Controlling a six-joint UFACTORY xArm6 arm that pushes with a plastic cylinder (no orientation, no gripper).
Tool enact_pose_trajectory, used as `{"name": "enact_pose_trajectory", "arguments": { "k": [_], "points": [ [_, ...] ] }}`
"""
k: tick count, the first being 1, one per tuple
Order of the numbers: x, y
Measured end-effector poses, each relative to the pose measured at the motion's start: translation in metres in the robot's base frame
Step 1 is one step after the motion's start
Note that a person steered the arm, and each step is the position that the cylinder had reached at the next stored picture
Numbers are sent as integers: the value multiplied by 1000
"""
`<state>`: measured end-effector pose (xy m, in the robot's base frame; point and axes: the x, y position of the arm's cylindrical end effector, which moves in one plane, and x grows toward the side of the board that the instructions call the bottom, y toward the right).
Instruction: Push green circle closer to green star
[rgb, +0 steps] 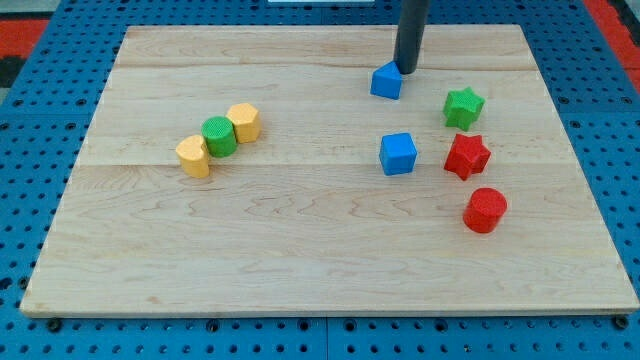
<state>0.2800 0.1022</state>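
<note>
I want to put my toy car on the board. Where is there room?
The whole bottom strip of the board is bare, and so is the middle, between the green circle and the blue cube. The right side is crowded: green star, red star, red cylinder, and my tip.

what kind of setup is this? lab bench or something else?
Most likely a lab tabletop rig for pushing tests: a pale wooden board on a blue perforated base, small coloured blocks like the green circle and green star, and my tip beside a blue block.
</note>
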Motion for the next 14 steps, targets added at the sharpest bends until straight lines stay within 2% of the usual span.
{"name": "enact_pose_trajectory", "arguments": {
  "k": [2, 4, 5, 6, 7, 8, 9, 10, 11, 12, 13, 14],
  "points": [
    [58, -130],
    [155, -217],
    [138, -303],
    [100, -350],
    [81, -370],
    [86, -369],
    [120, -384],
    [118, -344],
    [75, -334],
    [61, -259],
    [21, -210],
    [17, -174]
  ]
}}
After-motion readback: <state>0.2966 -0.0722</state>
